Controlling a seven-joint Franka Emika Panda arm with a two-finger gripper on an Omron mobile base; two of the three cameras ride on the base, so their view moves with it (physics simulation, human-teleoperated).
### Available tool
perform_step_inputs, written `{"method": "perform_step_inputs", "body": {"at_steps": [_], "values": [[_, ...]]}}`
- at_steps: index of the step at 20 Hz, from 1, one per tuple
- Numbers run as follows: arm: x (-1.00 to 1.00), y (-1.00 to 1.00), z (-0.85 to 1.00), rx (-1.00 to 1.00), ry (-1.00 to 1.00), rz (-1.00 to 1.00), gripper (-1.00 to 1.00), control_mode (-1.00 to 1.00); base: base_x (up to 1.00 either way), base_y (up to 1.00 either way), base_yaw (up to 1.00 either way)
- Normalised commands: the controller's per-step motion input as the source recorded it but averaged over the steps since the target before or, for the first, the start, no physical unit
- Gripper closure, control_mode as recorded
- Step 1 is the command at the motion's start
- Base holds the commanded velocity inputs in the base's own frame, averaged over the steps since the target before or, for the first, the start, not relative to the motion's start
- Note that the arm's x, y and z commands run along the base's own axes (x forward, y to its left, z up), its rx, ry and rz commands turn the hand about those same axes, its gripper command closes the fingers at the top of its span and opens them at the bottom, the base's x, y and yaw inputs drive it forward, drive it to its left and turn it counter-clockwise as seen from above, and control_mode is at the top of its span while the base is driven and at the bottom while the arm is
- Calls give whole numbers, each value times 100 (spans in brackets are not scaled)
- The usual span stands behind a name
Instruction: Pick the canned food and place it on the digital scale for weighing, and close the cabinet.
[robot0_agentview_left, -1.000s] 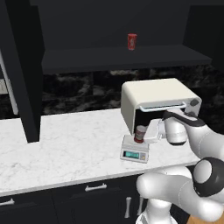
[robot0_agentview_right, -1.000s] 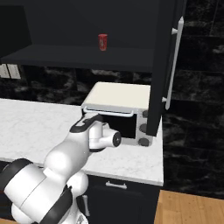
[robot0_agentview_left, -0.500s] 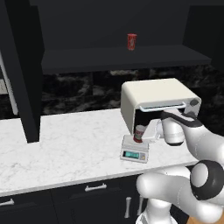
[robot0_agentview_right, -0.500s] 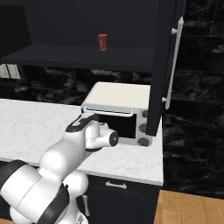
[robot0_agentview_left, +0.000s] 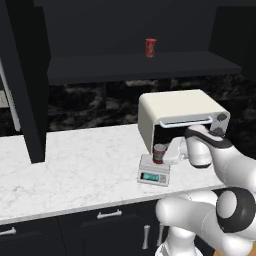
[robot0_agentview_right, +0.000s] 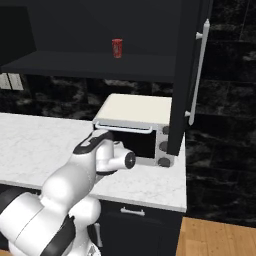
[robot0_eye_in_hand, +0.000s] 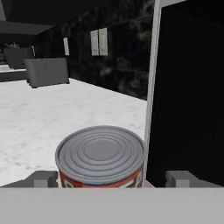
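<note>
The short, stout red can with ribbed silver lid (robot0_eye_in_hand: 101, 156) stands on the flat light-grey square scale (robot0_agentview_left: 154, 174), on the white marble table (robot0_agentview_left: 75, 165), apparently released between spread jaws.

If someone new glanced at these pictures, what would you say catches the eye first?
Probably the canned food, standing upright on the digital scale on the marble counter, just in front of the cream toaster oven. The gripper sits around it with its fingertips spread clear of the can's sides. Above, the black cabinet hangs open, with a slim red can alone on its shelf.
</note>
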Motion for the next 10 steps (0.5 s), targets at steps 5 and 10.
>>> {"method": "perform_step_inputs", "body": {"at_steps": [5, 10], "values": [[-22, -1, 7, 0, 0, 0, -100, -100, 0, 0, 0], [-43, -10, 26, 0, -10, 0, -100, -100, 0, 0, 0]]}}
